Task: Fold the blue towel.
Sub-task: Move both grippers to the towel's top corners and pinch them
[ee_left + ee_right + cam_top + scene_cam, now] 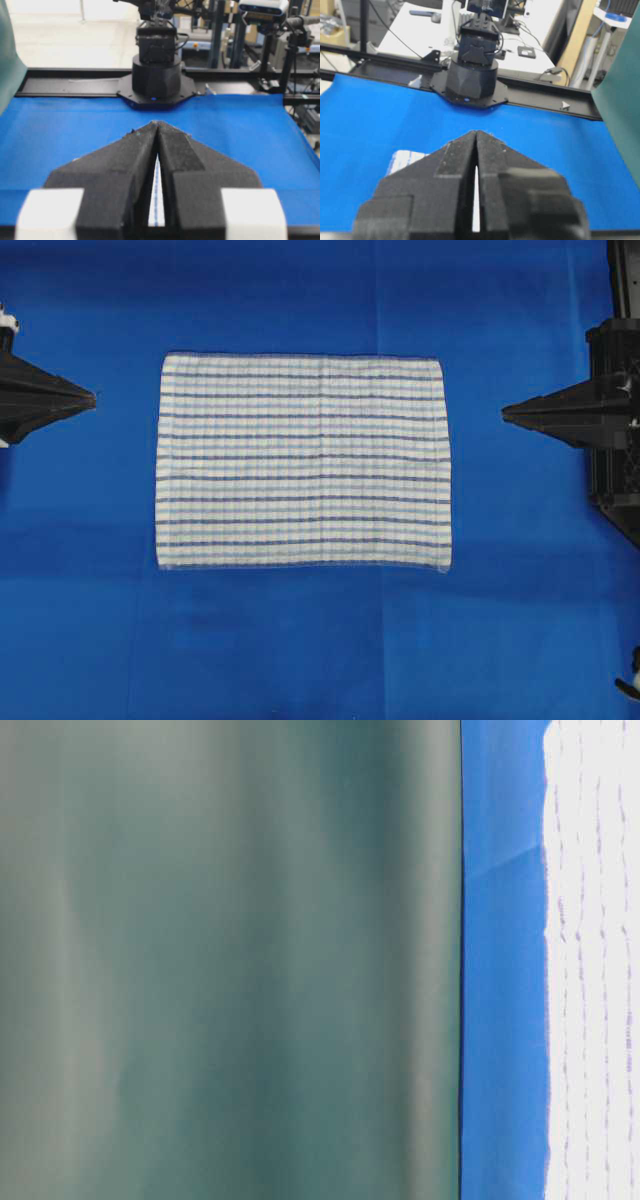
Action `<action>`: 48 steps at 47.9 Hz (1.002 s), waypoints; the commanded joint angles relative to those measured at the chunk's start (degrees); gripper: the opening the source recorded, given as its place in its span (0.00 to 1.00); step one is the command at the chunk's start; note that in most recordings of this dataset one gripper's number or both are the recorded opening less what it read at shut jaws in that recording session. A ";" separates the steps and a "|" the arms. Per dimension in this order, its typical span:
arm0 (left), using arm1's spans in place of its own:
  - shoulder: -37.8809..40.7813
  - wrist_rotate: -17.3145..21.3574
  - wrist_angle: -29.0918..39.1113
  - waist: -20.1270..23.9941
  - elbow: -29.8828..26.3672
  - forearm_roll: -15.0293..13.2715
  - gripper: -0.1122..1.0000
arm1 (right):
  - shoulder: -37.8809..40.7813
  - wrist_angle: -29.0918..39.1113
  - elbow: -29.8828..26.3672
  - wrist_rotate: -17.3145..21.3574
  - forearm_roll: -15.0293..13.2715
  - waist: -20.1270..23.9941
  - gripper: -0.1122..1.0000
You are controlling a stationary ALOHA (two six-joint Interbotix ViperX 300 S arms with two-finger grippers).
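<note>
Overhead exterior view shows the white towel with blue stripes lying fully spread and flat on the blue table covering, roughly central between the two arms. No fold is visible: all four edges lie exposed, no layer doubles over another, and the corners rest on the covering. Judgement: the task has not begun; every fold remains to be made.

Orientation: the towel is a rectangle with its long axis running left to right across the overhead view, short edges facing the two grippers. Its stripes run along that same long axis. The edges sit nearly square to the picture frame, with the bottom edge slightly longer toward the right corner.

Tool state: the left gripper sits at the left margin, tips pressed together and pointing toward the towel's left short edge, well apart from it. The right gripper mirrors it at the right margin, tips likewise together, apart from the right short edge. Both wrist views confirm the fingers meeting at the tip with nothing clamped between them.

Table-level view is largely blocked by a green sheet; only a strip of covering and one towel edge show at its right.

Neither gripper touches the cloth.
</note>
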 commanded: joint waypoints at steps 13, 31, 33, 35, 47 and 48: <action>5.01 0.26 1.67 7.73 -1.58 -1.58 0.10 | 3.87 4.39 -2.02 1.05 1.93 -9.93 0.10; 16.26 0.18 3.16 17.14 -1.14 -1.76 0.24 | 15.47 5.01 -1.14 3.08 4.66 -22.32 0.25; 17.93 0.18 2.90 18.46 -0.97 -1.93 0.33 | 17.40 4.83 -1.23 3.16 4.92 -23.29 0.33; 19.69 -0.09 2.55 19.69 -0.79 -1.93 0.44 | 19.60 4.57 -1.41 3.16 5.10 -24.17 0.42; 32.87 -0.26 -2.20 23.73 -0.62 -1.93 0.84 | 31.82 -0.18 -1.67 3.16 5.71 -27.25 0.77; 34.01 -0.26 -2.81 23.91 -0.62 -2.02 0.83 | 32.70 -0.79 -1.67 3.16 5.71 -27.25 0.76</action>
